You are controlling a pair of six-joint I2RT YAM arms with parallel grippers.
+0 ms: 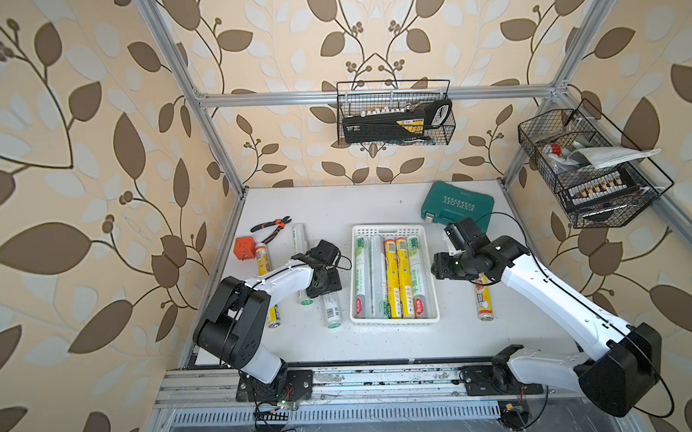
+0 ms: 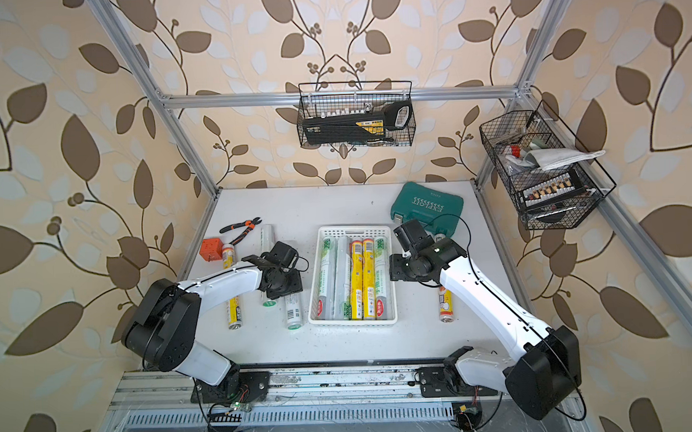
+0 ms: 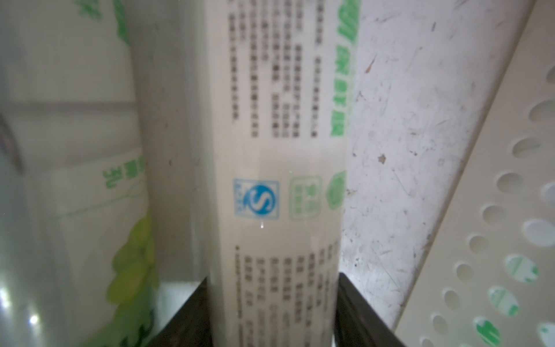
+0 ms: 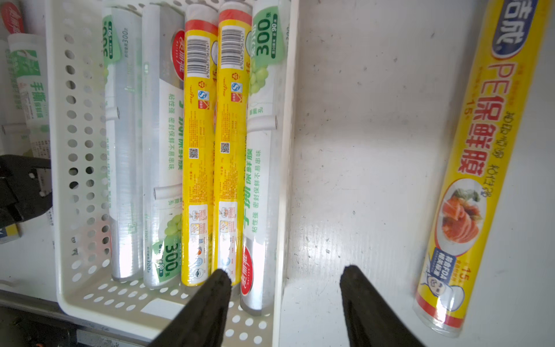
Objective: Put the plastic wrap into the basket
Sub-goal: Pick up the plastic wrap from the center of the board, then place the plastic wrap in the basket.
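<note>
Close beside neighbouring roll (image 3: pixel 90 150), left jaws tight on white roll (image 3: pixel 279 150); right jaws apart.

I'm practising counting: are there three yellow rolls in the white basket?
No, only two yellow rolls lie in the basket, side by side among white ones.

Both top views bright, evenly lit, sharp; wide-angle stretch toward edges. Left wrist pic blurry: print on roll (image 3: pixel 279 180) btwn left fingers (image 3: pixel 192 315) smeared. Right wrist pic sharper; glare on rolls (image 4: pixel 228 258) just past right fingers (image 4: pixel 207 306).
</note>
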